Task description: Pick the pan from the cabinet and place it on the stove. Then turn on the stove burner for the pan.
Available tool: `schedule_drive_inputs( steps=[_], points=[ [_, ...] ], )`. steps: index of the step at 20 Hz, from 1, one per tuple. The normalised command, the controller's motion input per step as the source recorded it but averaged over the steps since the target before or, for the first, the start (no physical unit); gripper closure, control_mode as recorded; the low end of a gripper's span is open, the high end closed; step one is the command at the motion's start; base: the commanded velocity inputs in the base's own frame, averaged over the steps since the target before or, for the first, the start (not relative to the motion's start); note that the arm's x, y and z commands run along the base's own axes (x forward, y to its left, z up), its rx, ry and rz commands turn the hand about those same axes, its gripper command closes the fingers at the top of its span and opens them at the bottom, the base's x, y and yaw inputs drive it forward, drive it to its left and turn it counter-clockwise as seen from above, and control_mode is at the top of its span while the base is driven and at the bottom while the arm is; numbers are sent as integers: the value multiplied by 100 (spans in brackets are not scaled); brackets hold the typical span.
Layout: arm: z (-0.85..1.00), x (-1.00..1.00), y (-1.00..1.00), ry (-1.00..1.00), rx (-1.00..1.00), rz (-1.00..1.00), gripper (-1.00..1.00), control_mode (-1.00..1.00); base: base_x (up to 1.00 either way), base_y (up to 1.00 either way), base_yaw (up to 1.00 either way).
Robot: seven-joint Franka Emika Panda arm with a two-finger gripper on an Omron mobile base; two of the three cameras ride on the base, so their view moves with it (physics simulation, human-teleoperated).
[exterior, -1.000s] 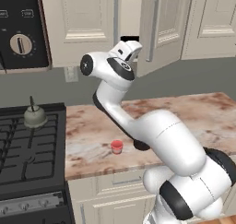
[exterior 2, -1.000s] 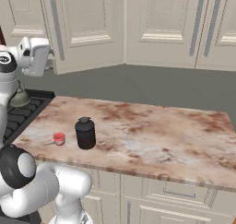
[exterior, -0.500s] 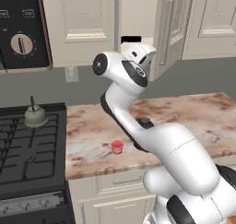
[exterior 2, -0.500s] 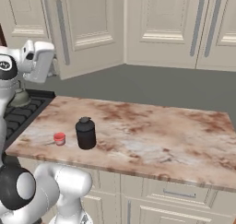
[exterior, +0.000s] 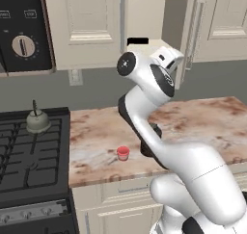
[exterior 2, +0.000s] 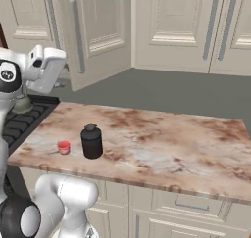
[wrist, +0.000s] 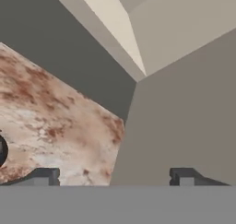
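While hanging just below the open cabinet, showed gripper fingers spread wide apart, clamped on nothing. Made out only the pan's black handle on the shelf, at ten o'clock from the hand in the left base view, well apart from the stove down at eight o'clock. Judged swinging the cabinet door wider open as the step in hand. Could have clipped the swung-out door at two o'clock, or struck the shelf lip from beneath. Could have gripped the long handle too near its end, letting the pan tip and slide off. Risked, on the carry, knocking the kettle on the grate or the red cup.
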Motion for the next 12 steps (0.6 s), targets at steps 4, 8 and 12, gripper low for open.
schedule_drive_inputs(
  steps=[4,8,12],
  points=[
    [-38,-38,-97,0,9,0,-100,-100,0,0,0],
    [-36,-37,-100,0,6,0,-100,-100,0,0,0],
    [-31,-29,-100,0,6,0,-100,-100,0,0,0]
  ],
)
